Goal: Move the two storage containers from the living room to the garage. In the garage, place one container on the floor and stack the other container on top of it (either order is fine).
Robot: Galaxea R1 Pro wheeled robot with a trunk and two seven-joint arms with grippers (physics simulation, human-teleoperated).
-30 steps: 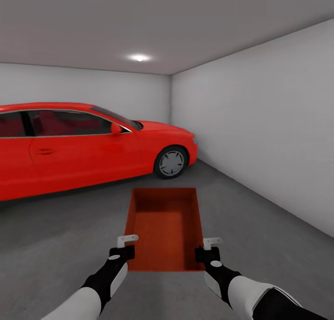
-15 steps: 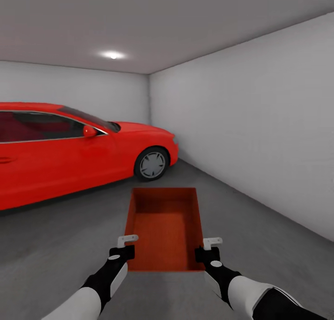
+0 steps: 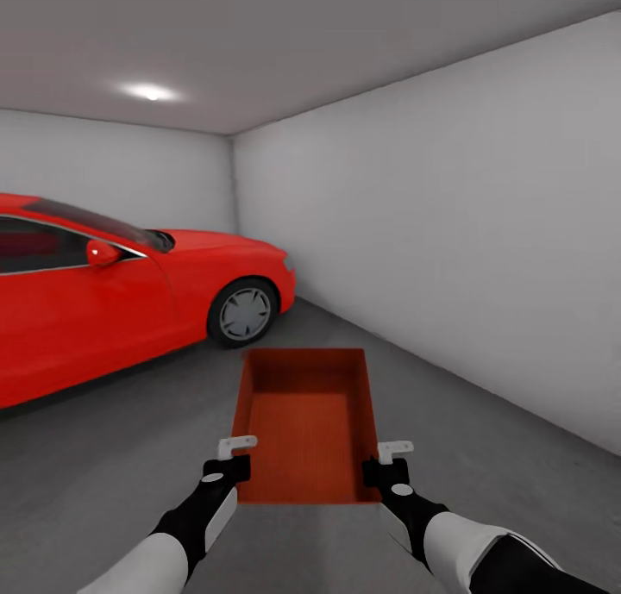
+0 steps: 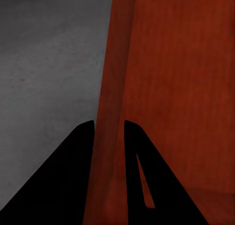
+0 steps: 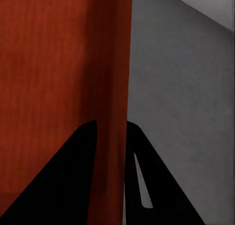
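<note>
Container [image 3: 306, 422] in both grippers, carried out ahead of the robot above the garage's grey concrete floor [image 3: 103, 482]: the orange-red open-top bin runs lengthwise away from the robot, its short near wall toward the trunk. The left gripper [image 3: 231, 458] pinches the bin's left long wall close to the near corner, and the right gripper [image 3: 390, 459] pinches the right long wall at the matching spot, so neither arm is nearer than the other. In the left wrist view the dark fingers [image 4: 73, 176] stand one on either side of the thin red wall, closed tight against it; the right wrist view shows the same clamp, with fingers [image 5: 73, 176] on each side of the wall.

Beyond the bin's far end and off to its left stands a red car [image 3: 112, 301], its front wheel [image 3: 244, 313] the part nearest the bin. A plain white wall [image 3: 448, 232] runs along the bin's right side, well apart from it. The concrete directly under and ahead of the bin looks free for a straight lowering, judging from the head view. A second bin is not to be made out on the concrete here.
</note>
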